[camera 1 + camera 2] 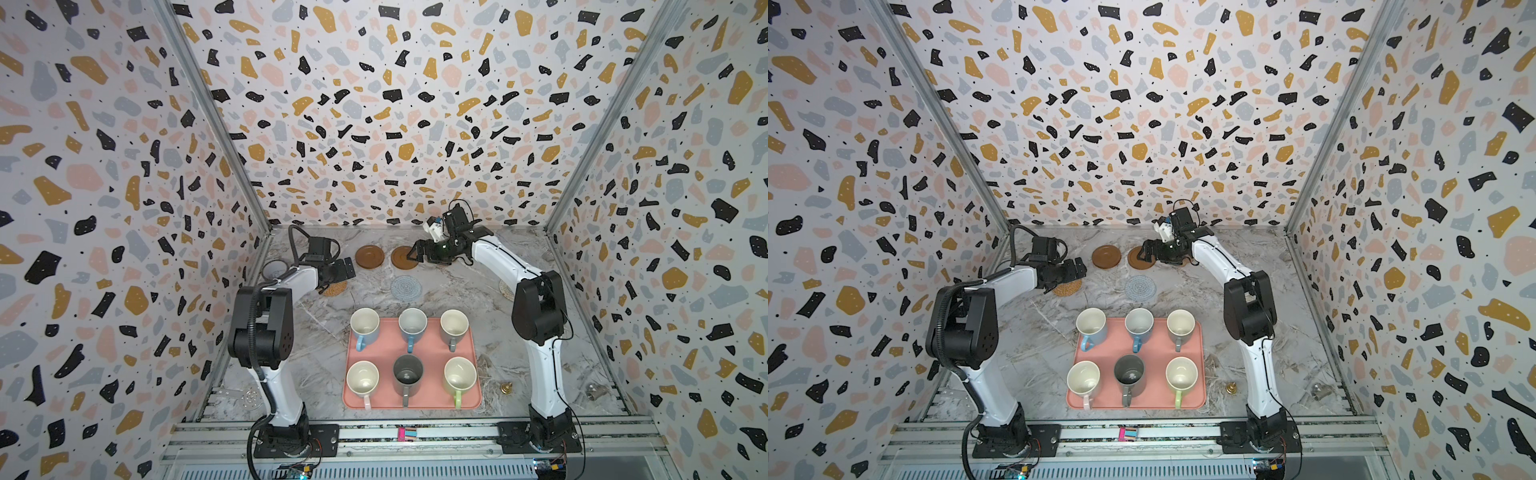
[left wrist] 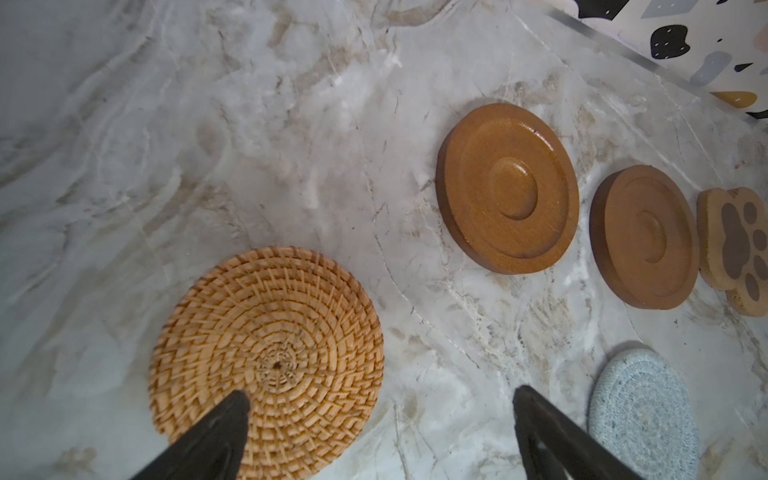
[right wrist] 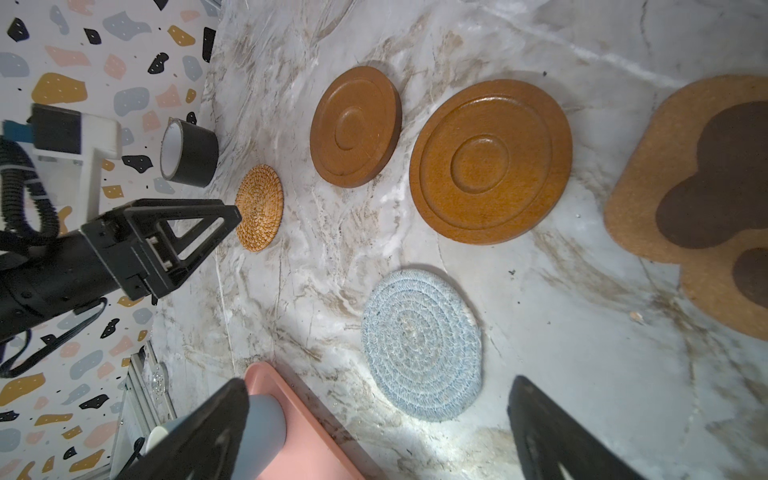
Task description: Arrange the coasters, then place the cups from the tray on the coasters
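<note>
The salmon-pink tray (image 1: 430, 353) holds several cups in two rows, among them a light blue (image 1: 365, 328), a dark grey (image 1: 408, 372) and a light green one (image 1: 460, 376). Beyond it lie the coasters: two brown discs (image 1: 370, 257) (image 2: 644, 237), a pale blue round (image 1: 405, 287) and a rattan round (image 2: 266, 345). A paw-shaped one (image 3: 698, 187) shows in both wrist views. My left gripper (image 1: 347, 268) (image 2: 380, 399) hovers open over the rattan's edge. My right gripper (image 1: 417, 251) (image 3: 378, 384) hangs open near the pale blue round. Neither holds anything.
A dark tape roll (image 3: 189, 151) stands near the left wall at the back. A cream round mat (image 1: 507, 289) peeks from behind the right arm. A small brass bell (image 1: 505, 387) and a metal fitting (image 1: 593, 390) lie right of the tray. Patterned walls close three sides.
</note>
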